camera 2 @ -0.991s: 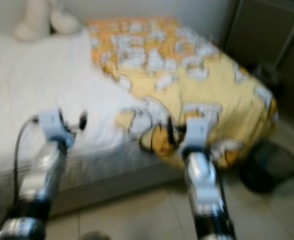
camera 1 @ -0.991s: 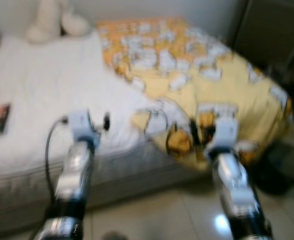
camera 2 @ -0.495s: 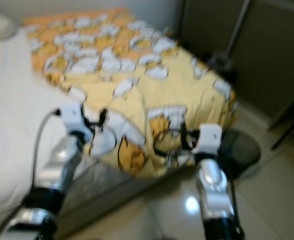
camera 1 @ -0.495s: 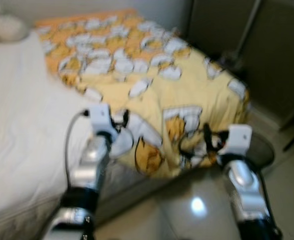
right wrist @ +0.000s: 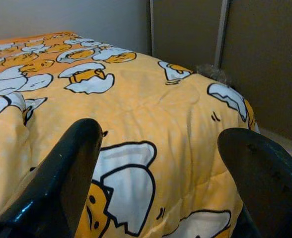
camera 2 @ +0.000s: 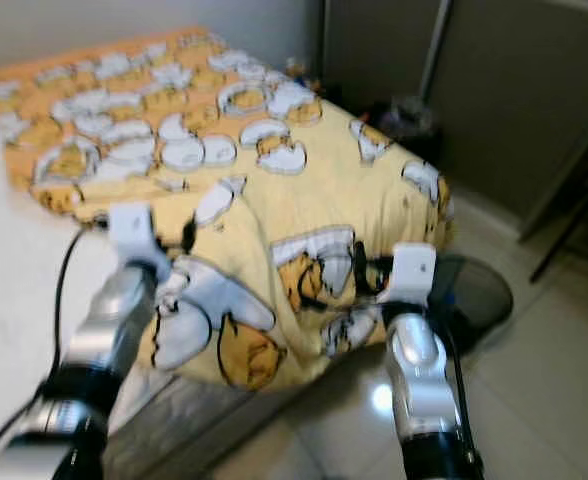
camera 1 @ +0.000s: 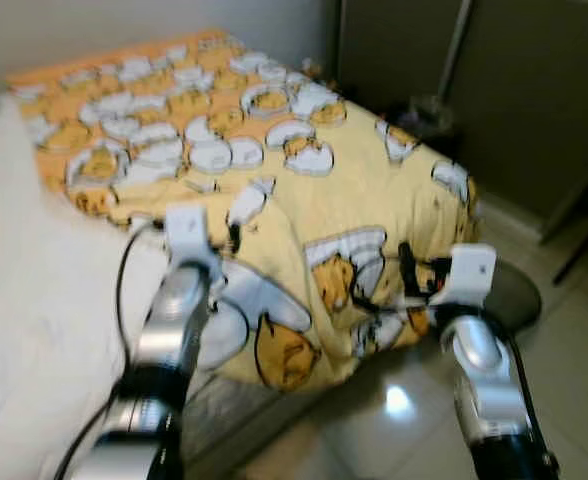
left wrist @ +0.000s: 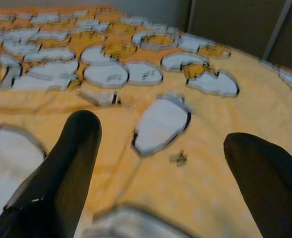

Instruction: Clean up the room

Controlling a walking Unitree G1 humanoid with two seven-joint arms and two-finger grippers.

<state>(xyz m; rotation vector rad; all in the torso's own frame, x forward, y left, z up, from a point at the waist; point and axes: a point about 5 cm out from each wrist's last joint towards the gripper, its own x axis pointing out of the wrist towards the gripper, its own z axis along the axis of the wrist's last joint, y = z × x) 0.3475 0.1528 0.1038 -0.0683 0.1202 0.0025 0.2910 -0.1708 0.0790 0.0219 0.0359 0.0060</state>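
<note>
**Yellow blanket lies dead ahead of both grippers, neither one on it yet**

The yellow blanket (camera 1: 304,190), printed with egg cartoons, covers the far end of the bed (camera 1: 24,300) and hangs over its foot corner toward the tiled floor (camera 1: 394,420). It sits straight in front of the robot, its long axis running away from the camera toward the wall, with white sheet bare on the robot's left.

The left gripper (camera 1: 209,240) is raised over the blanket's near edge, where the fabric meets the sheet. In the left wrist view its two black fingers (left wrist: 66,163) stand wide apart with blanket between and beyond them, holding nothing. The right gripper (camera 1: 424,285) is beside the draped corner; its fingers (right wrist: 61,178) are likewise spread wide and empty, the hanging fabric directly ahead.

Judging by position, both arms are about equally near, the left to the top surface, the right to the hanging corner. A dark round object (camera 1: 514,295) sits on the floor just past the right arm.
</note>
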